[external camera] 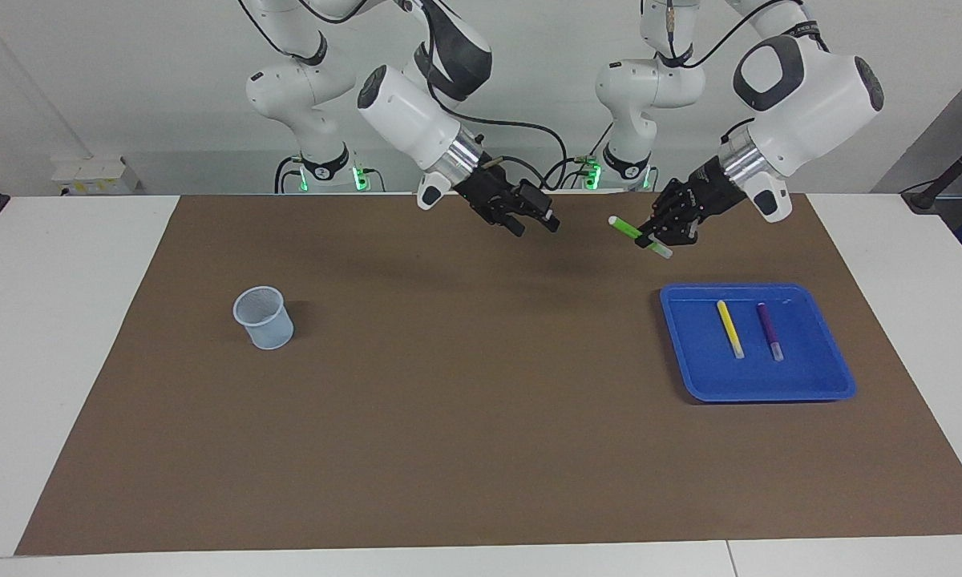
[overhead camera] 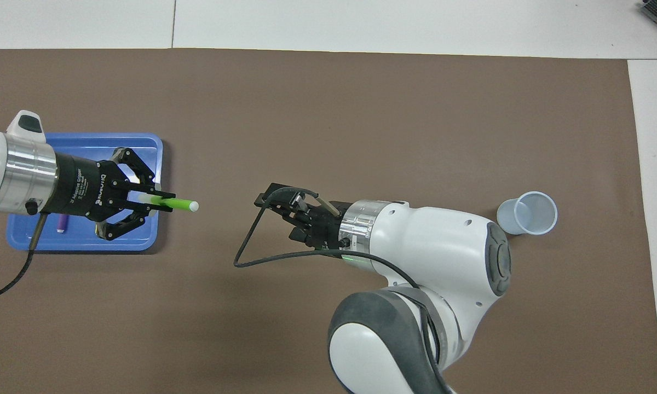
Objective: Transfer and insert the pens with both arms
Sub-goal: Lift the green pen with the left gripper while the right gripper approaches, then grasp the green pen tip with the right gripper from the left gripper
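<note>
Covering the white table (external camera: pixel 72 336): brown mat (external camera: pixel 481 417).

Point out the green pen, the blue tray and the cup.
green pen (external camera: pixel 627 229), facing view, on its green barrel, clear of the fingers.
blue tray (external camera: pixel 770 391), facing view, on the rim farthest from the robots.
cup (external camera: pixel 266 325), facing view, on its outer wall.

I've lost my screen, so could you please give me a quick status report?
Left tool shut on green pen, up over mat. Right tool open, empty, facing it. Yellow pen, purple pen in blue tray. Nothing between tools.
</note>
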Controlling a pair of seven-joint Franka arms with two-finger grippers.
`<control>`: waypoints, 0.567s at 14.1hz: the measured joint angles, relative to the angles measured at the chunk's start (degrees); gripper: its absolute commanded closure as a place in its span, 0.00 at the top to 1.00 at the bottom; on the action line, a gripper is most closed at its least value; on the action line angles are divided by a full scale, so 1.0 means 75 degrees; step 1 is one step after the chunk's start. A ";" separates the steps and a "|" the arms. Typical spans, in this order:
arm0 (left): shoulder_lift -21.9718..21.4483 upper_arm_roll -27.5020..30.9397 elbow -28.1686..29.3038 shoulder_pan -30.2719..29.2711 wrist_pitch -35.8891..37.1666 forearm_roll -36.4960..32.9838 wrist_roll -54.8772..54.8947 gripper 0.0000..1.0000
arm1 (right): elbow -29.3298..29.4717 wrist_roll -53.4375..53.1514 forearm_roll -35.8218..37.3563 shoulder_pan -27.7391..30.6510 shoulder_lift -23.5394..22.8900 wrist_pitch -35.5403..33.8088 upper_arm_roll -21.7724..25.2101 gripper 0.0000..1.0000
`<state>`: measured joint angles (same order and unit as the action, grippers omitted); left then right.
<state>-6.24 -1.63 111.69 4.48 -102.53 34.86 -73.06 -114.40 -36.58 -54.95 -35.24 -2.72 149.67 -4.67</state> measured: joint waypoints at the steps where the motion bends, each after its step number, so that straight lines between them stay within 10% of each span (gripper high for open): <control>1: -0.0069 -0.0004 0.0082 0.0015 -0.0016 0.0033 -0.0032 0.00 | 0.0002 -0.0142 -0.0022 -0.0133 -0.0011 0.0217 0.0000 1.00; 8: -0.0197 -0.0021 0.0266 0.0262 -0.0295 0.0350 -0.0448 0.00 | 0.0369 -0.1246 -0.0024 -0.0765 -0.0215 0.1105 -0.0002 1.00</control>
<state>-7.72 -1.79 113.68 6.44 -104.75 37.49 -76.42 -111.63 -45.92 -55.14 -40.98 -4.34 157.96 -4.68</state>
